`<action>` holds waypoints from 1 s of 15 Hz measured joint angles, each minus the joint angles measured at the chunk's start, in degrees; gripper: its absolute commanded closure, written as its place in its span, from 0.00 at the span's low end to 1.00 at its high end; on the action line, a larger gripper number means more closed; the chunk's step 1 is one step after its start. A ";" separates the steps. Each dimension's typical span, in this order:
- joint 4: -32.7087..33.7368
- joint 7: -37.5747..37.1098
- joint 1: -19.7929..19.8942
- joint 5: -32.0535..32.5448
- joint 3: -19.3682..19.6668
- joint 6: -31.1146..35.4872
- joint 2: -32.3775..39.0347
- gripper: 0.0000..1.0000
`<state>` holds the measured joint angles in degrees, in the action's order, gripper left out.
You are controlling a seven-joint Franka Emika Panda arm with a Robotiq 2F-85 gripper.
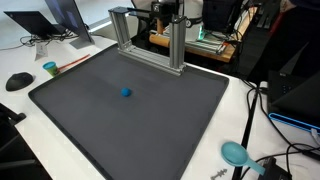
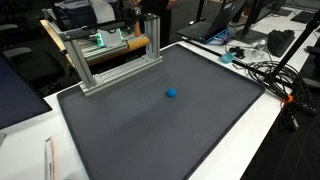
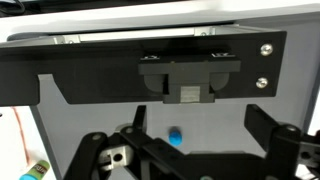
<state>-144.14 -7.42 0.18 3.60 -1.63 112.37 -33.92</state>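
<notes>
Where the wrist view looks down past the tool, I count one gripper [image 3: 195, 125]. Its two fingers [image 3: 265, 125] are spread as wide as they go and have hold of nothing. One small blue ball [image 3: 176, 135] lies low in the centre of the frame on the mat [image 3: 60, 120], between the fingers but apart from both. One black bracket [image 3: 150, 70] crosses the upper half, with two screws [image 3: 266, 48] at its right end, and it hides what lies behind. One yellow-green item [image 3: 35, 172] is cut off at the lower left corner, and I cannot name it.

In an exterior view I count one ball [image 1: 126, 92] left of centre on the mat [image 1: 150, 125]. There is one aluminium frame [image 1: 150, 40] at upper centre, one teal cup [image 1: 50, 68] at the left and one teal scoop [image 1: 235, 153] at lower right. The gripper's fingers are out of view above the top edge here.

In an exterior view the ball [image 2: 171, 94] sits just right of centre on the mat [image 2: 150, 135], well apart from the frame [image 2: 110, 55] at upper left. The cables [image 2: 265, 70] at the right are too tangled for me to count.
</notes>
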 measured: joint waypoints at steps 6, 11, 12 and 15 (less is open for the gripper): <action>-0.85 -0.56 0.23 0.00 -0.05 2.51 1.79 0.00; -1.60 -0.56 0.59 0.01 -0.05 2.59 2.63 0.00; -1.61 -0.55 0.60 0.01 -0.05 2.59 2.81 0.00; -1.66 -0.14 0.60 0.01 -0.04 2.60 3.25 0.00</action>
<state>-145.80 -7.57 0.77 3.60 -1.67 114.97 -30.67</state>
